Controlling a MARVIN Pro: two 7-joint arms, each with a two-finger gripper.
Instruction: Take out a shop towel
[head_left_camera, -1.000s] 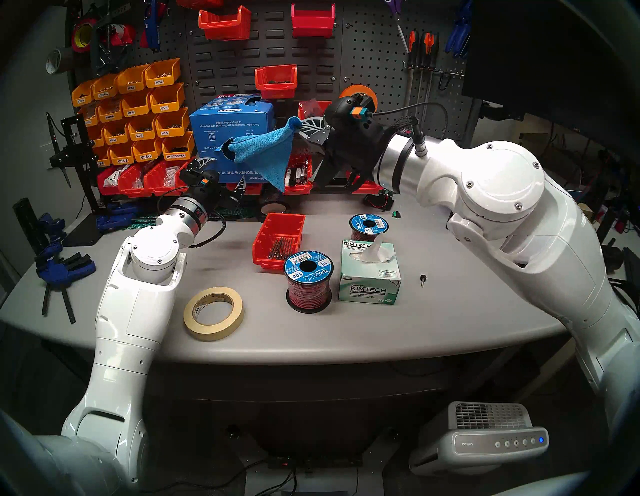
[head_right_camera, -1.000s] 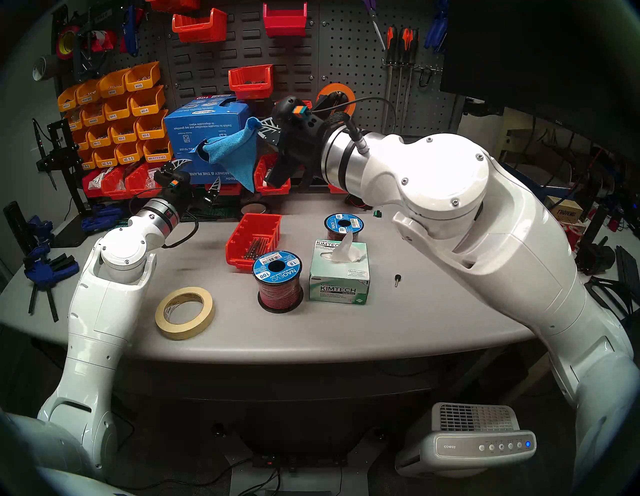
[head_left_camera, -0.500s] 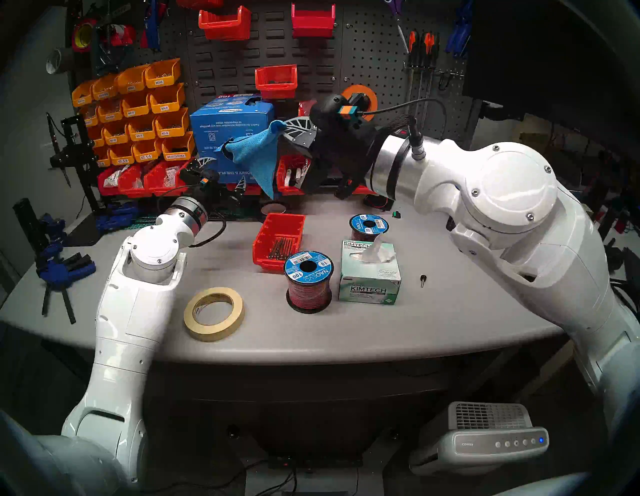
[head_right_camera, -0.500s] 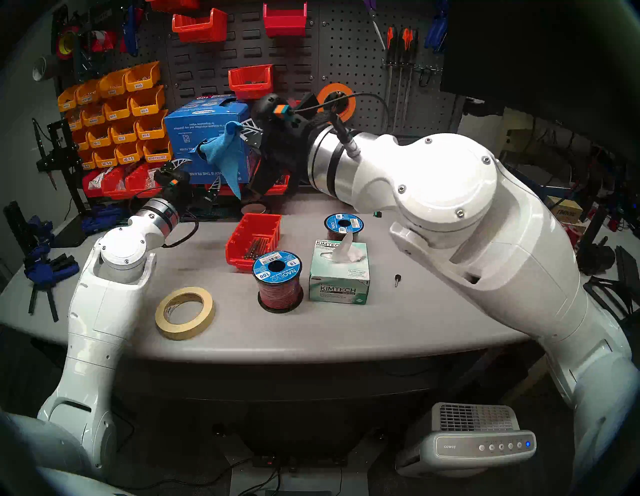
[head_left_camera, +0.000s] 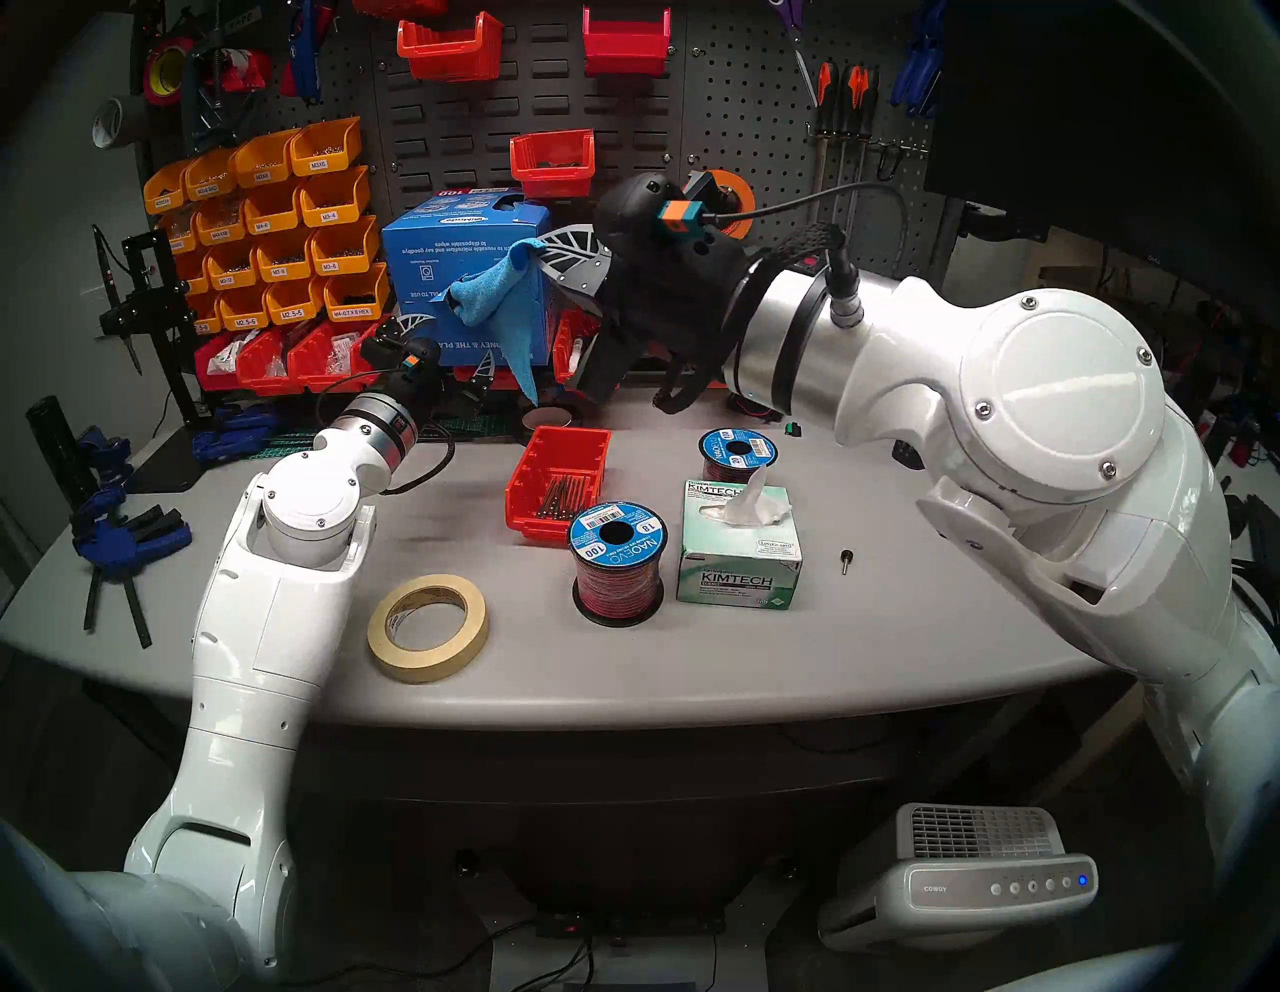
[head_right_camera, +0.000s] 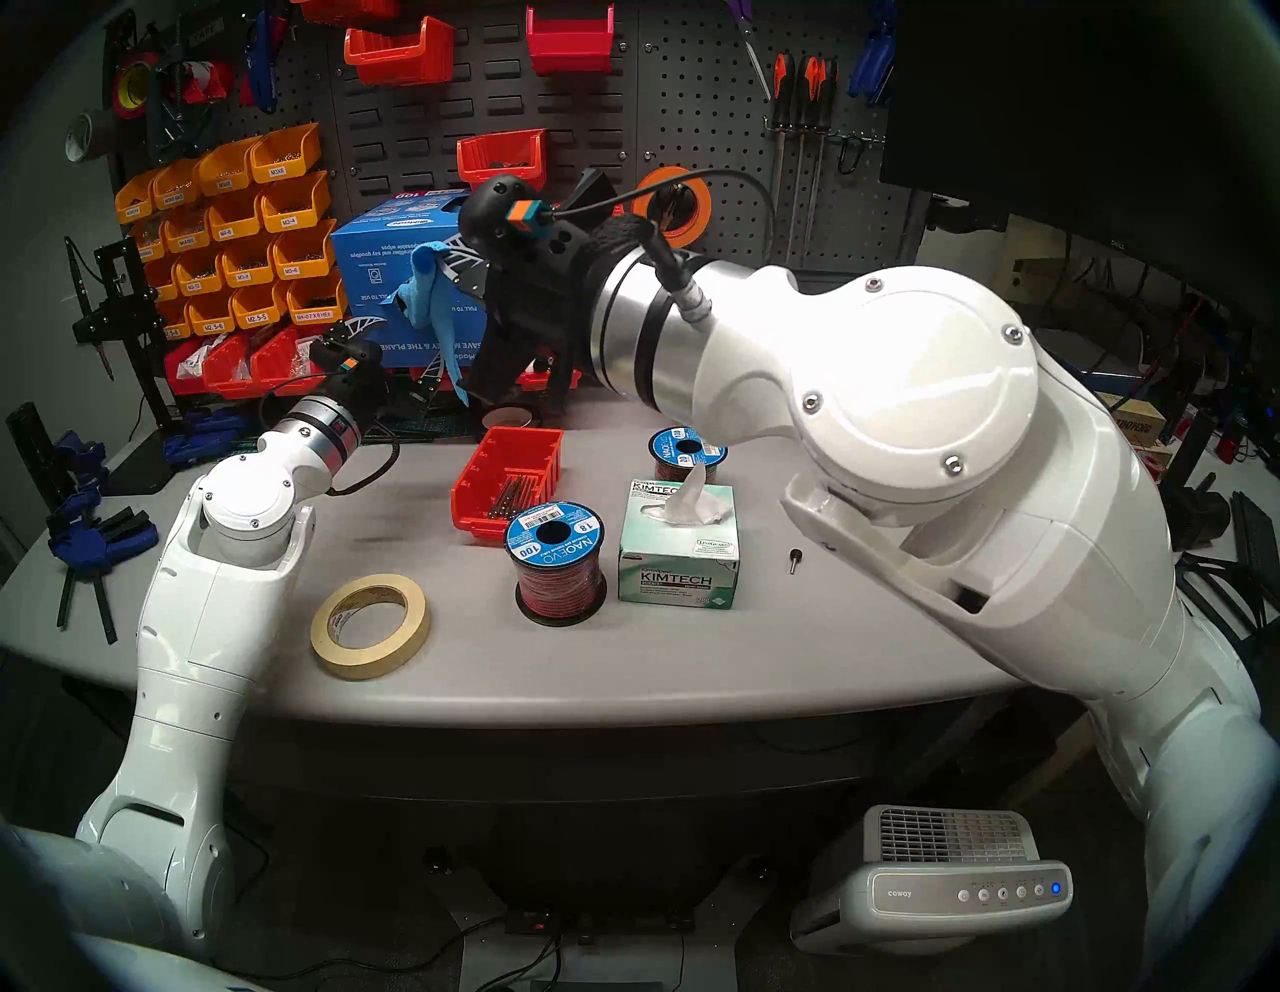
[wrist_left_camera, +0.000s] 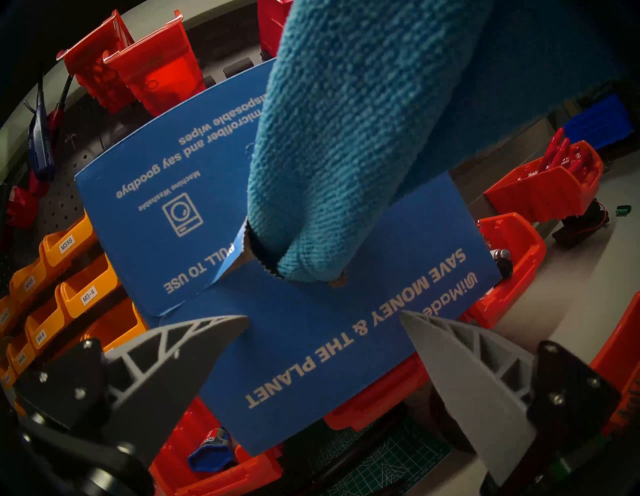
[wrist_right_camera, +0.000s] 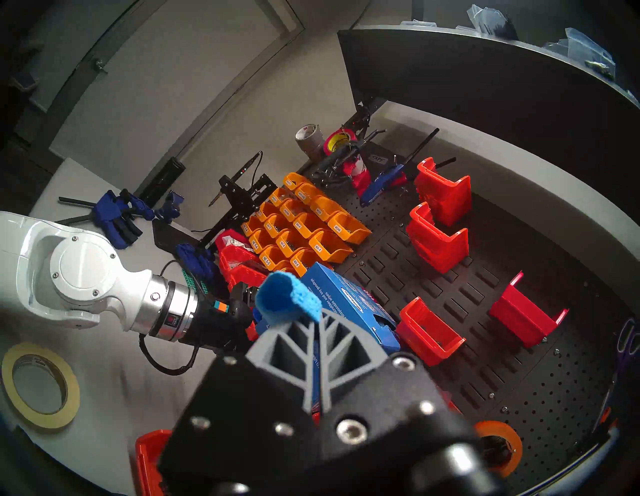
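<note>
Over at the nine o'clock side of the grey table (head_left_camera: 866, 644), the left arm reaches up from the near edge, bends at its white elbow and lays its forearm nearly level toward the pegboard. Its left gripper (wrist_left_camera: 323, 324) tilts slightly upward with the jaws spread wide and nothing between them; the grey fingers (wrist_left_camera: 194, 341) frame the lower face of the blue carton (head_left_camera: 443, 277), which stands at twelve o'clock up against the pegboard, above the lower red bins. From the wrist view I cannot tell whether those fingertips touch the cardboard or stop just short of it.

Moving rightward, the shop towel (head_left_camera: 495, 294) is part-way out of the carton. One end is still bunched in the torn opening on the carton's front, as the left wrist view shows plainly (wrist_left_camera: 332, 166); the other end rises toward one o'clock to a pinched corner, and a loose flap hangs down toward six o'clock in front of the carton.

That corner sits in the right gripper (head_left_camera: 537, 251), whose jaws are clamped together on the cloth, a blue fold poking out past the fingertips (wrist_right_camera: 289, 304). The right arm comes in from three o'clock, upper arm raised high, elbow sharply folded, forearm level and pointing across toward ten o'clock, well above the wire spools (head_left_camera: 616, 561) and the Kimtech box (head_left_camera: 738, 561) at the table's middle.
</note>
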